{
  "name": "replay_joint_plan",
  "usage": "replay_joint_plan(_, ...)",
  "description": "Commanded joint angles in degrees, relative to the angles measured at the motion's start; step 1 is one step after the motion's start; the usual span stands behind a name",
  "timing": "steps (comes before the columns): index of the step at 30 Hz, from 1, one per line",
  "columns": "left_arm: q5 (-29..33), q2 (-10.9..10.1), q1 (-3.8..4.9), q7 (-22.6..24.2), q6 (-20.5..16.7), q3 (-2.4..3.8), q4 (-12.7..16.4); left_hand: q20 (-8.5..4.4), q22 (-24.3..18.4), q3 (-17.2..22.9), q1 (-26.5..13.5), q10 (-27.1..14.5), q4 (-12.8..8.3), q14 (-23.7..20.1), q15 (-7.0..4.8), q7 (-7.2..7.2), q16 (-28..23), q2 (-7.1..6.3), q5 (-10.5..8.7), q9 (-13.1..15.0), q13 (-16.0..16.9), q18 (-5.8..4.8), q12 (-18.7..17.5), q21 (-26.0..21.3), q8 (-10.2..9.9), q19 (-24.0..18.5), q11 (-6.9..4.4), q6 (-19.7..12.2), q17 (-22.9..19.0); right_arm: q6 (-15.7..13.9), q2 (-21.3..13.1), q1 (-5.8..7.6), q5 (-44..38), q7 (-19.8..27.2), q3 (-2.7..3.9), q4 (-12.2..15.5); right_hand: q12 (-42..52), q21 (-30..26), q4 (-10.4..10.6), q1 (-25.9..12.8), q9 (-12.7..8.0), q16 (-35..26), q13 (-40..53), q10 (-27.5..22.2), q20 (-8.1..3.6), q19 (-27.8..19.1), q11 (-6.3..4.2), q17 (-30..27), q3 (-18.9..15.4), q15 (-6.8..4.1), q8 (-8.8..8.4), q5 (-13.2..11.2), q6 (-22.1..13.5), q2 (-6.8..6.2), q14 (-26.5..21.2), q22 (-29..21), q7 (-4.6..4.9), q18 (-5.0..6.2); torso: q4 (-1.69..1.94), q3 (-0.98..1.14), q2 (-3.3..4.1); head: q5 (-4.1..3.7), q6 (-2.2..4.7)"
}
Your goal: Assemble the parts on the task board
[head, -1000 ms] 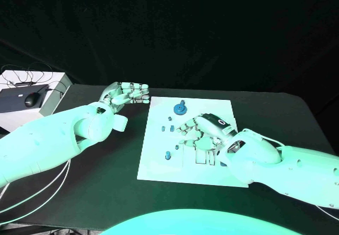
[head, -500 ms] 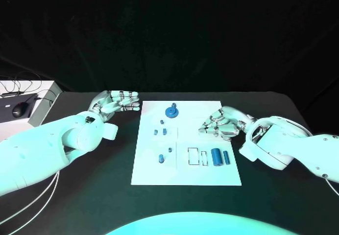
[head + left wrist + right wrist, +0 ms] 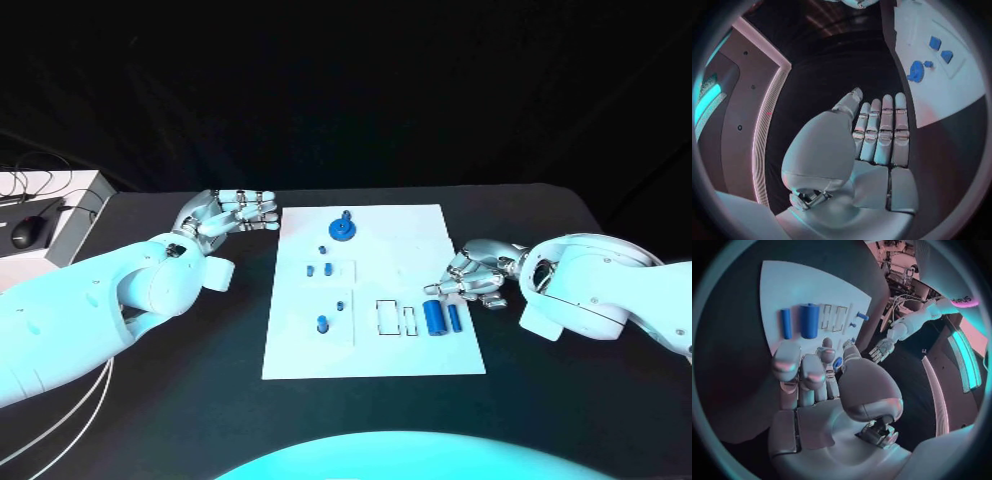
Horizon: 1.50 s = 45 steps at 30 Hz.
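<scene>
The white task board (image 3: 382, 350) lies in the middle of the black table. A round blue part (image 3: 342, 229) stands near its far edge, and small blue parts (image 3: 322, 269) sit on its left half. Two blue cylinders (image 3: 444, 318) lie side by side at the board's right, next to white slots (image 3: 387, 318). My right hand (image 3: 476, 276) hovers at the board's right edge with fingers loosely bent, holding nothing. My left hand (image 3: 231, 212) is off the board's far left corner, fingers straight and together, holding nothing. The right wrist view shows the cylinders (image 3: 808, 320) beyond my right hand (image 3: 817, 385).
A pale box with a computer mouse (image 3: 26, 234) and cables stands at the table's left edge. Bare black tabletop (image 3: 188, 380) surrounds the board on all sides.
My right hand has drawn back from over the board's middle to its right edge, uncovering the two blue cylinders. The camera has shifted. My left hand stays by the far left corner.
</scene>
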Motion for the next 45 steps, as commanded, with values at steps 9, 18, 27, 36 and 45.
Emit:
replay_joint_plan(9, 0.3, -0.2, -0.06, 0.9, 0.8, 0.03, 0.5, -0.06, 0.1, 0.1, -0.2, 0.0, 0.2, 0.2, -0.13, 0.06, 0.2, -0.41, 0.01, 0.0, 0.0, -0.26, 0.0, 0.1, 0.0, 0.1, -0.08, -0.3, 0.1, 9.1, -0.3, 0.59, -8.2, -8.0, -0.54, 0.3, -0.1, 3.0, -1.7, -3.6, 4.5, 1.0, 1.6, 0.5, -0.26, 3.6, 0.15, 3.2, 0.1, -0.23, -2.47, -0.1, 1.0, 0.06, 0.6, 7.1, -0.21, -0.9, 0.16, -0.39, -0.03, -0.68, -0.43)
replay_joint_plan(18, 0.3, -0.4, -0.06, 0.7, 0.8, 0.03, 0.7, -0.05, 0.0, 0.0, -0.3, -0.1, 0.3, 0.2, -0.11, 0.06, 0.2, -0.44, 0.0, 0.0, 0.0, -0.28, 0.0, 0.1, 0.0, 0.1, -0.08, -0.3, 0.1, 8.7, 1.3, 0.55, -11.8, -8.3, -1.12, -0.2, -0.1, 3.8, 0.2, -4.2, 4.8, 1.4, 2.0, 0.3, -0.18, 3.5, 0.31, 4.1, -1.0, -0.11, -3.49, 0.7, 0.9, -1.11, 0.6, 7.2, 0.01, -0.96, 0.2, -0.34, 0.09, -0.84, -0.54)
replay_joint_plan(27, 0.4, -0.5, -0.06, 0.6, 0.8, 0.03, 0.8, 0.02, -0.1, -0.2, -0.5, -0.1, 0.6, 0.1, -0.08, 0.11, 0.2, -0.48, -0.01, 0.0, 0.0, -0.3, 0.0, 0.0, 0.0, 0.1, -0.03, -0.4, 0.1, 7.6, 4.2, -0.24, -15.9, -8.4, -1.68, -1.6, 0.1, 4.1, 2.0, -4.1, 5.4, 1.4, 2.1, 0.1, -0.07, 3.4, 0.37, 4.8, -1.1, -0.04, -4.06, 0.6, 1.1, -1.98, 0.7, 7.3, 0.06, -0.91, 0.39, -0.37, 0.17, -0.85, -0.75)
replay_joint_plan(36, 0.4, -0.5, -0.05, 0.4, 0.9, 0.03, 0.9, 0.05, -0.2, -0.3, -0.5, -0.2, 0.8, 0.0, -0.05, 0.1, 0.1, -0.44, 0.0, 0.0, 0.0, -0.28, 0.0, -0.1, 0.0, 0.1, -0.04, -0.4, 0.1, 8.2, 5.6, -0.92, -16.6, -8.4, -1.89, -2.3, 0.2, 4.3, 2.1, -4.1, 5.5, 1.5, 2.1, 0.2, -0.08, 3.4, 0.35, 5.0, -1.0, -0.06, -4.07, 0.6, 1.1, -1.94, 0.7, 7.3, 0.03, -0.94, 0.35, -0.47, 0.17, -0.76, -0.81)
replay_joint_plan(45, 0.4, -0.7, -0.05, 0.3, 0.8, 0.03, 0.9, 0.12, -0.5, -0.4, -0.5, -0.3, 1.0, -0.1, 0.0, 0.12, 0.1, -0.48, 0.02, 0.0, 0.0, -0.26, 0.0, -0.2, 0.0, 0.2, 0.01, -0.4, 0.1, 9.5, 6.4, -1.81, -17.6, -8.4, -2.01, -2.8, 0.2, 4.7, 2.3, -4.3, 5.7, 1.4, 2.0, 0.2, -0.11, 3.4, 0.3, 5.1, -1.0, -0.09, -3.99, 0.3, 1.3, -1.92, 0.7, 7.4, -0.06, -1.0, 0.41, -0.43, 0.23, -0.56, -0.93)
